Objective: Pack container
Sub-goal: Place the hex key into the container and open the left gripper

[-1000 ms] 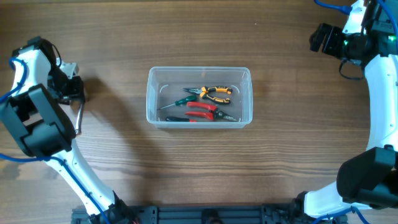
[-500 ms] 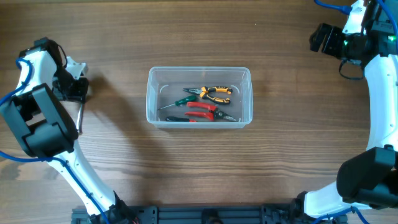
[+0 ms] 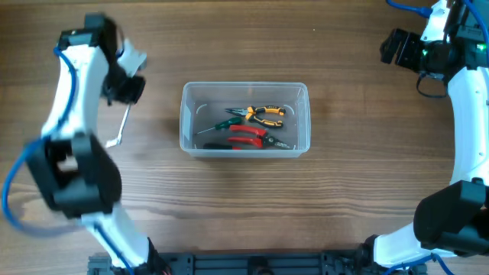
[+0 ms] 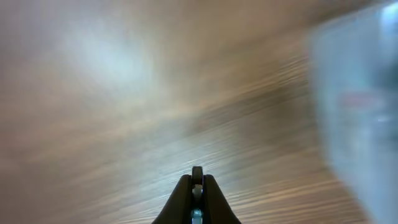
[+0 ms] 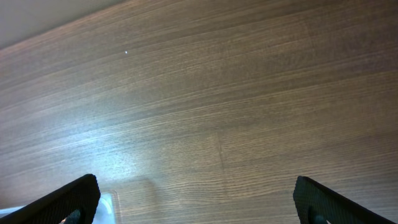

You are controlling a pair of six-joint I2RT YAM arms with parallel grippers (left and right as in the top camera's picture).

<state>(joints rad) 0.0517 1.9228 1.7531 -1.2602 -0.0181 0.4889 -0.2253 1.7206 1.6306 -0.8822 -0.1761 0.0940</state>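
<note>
1. The container (image 3: 182, 122) sits mid-way across the surface (image 3: 244, 214) as before, with orange pliers (image 3: 264, 114), red pliers (image 3: 248, 136) and a green screwdriver (image 3: 221, 124) inside.
2. The left gripper (image 3: 124, 96) has swung from the left edge toward the container's far-left corner, fingers clamped on a thin L-shaped metal key (image 3: 122, 126) carried along with it.
3. The right gripper (image 5: 196, 191) stays by the far right corner, fingers apart.

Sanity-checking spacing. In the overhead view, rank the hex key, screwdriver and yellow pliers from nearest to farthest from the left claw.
1. Hex key: gripped in the left claw itself, left of the container.
2. Screwdriver: in the container's left half.
3. Yellow pliers: in the container's right half, farthest.
</note>
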